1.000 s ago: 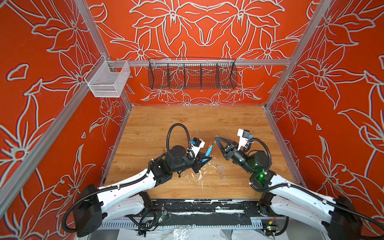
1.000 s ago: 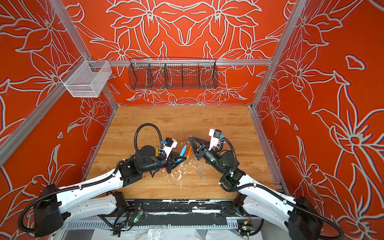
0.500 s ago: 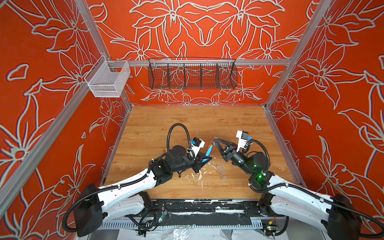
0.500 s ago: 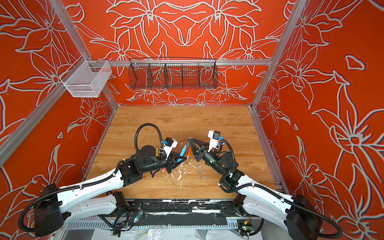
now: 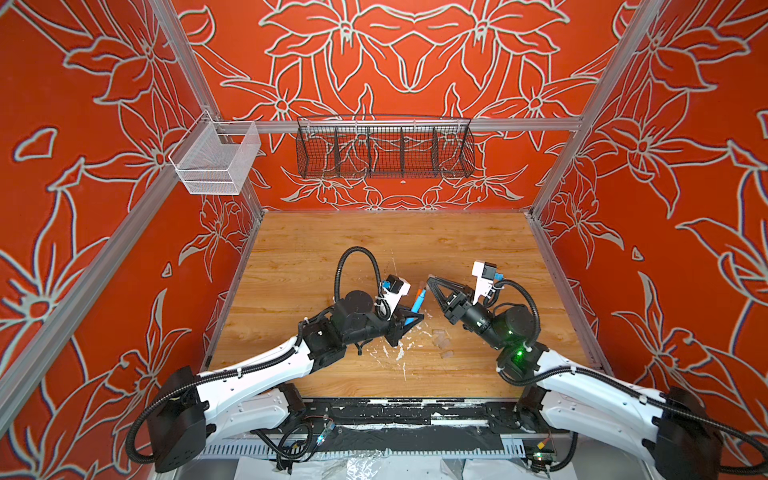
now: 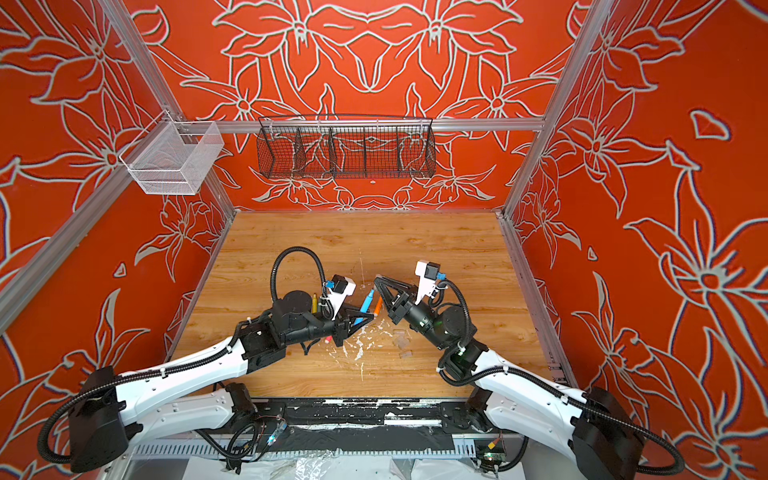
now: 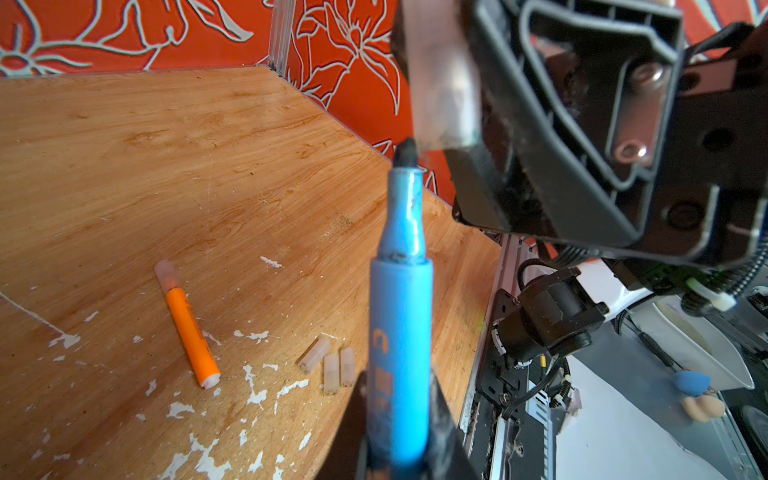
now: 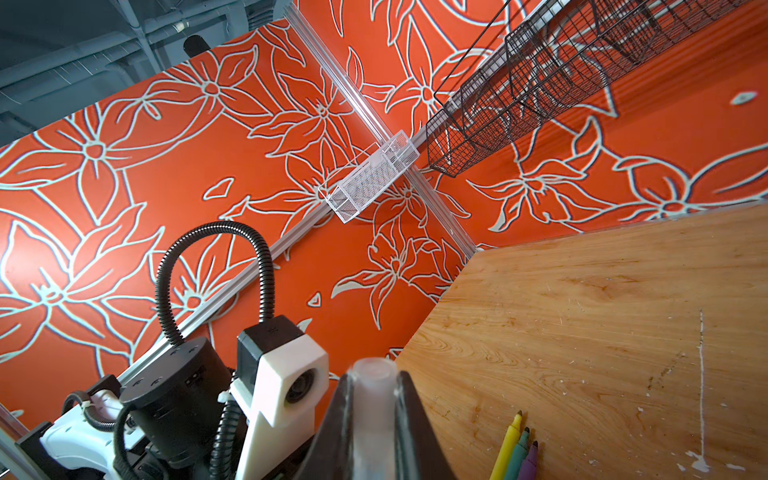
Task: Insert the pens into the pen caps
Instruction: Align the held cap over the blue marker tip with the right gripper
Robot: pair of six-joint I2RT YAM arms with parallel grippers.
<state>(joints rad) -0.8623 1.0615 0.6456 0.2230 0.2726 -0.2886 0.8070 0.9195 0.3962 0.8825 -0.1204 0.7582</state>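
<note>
Reaching over the table (image 5: 332,232) from eight o'clock, your left gripper (image 5: 415,319) clamps the blue pen (image 7: 401,332) by its barrel; your right gripper (image 5: 431,280), from four o'clock, pinches a clear cap (image 8: 372,399) right by that pen's tip. Three loose caps (image 7: 328,365) lie at four o'clock of the table's middle.

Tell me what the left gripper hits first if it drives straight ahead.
Probably the clear pen cap in the right gripper: the blue pen held by the left gripper has its tip right at it, though depth is unclear.
</note>
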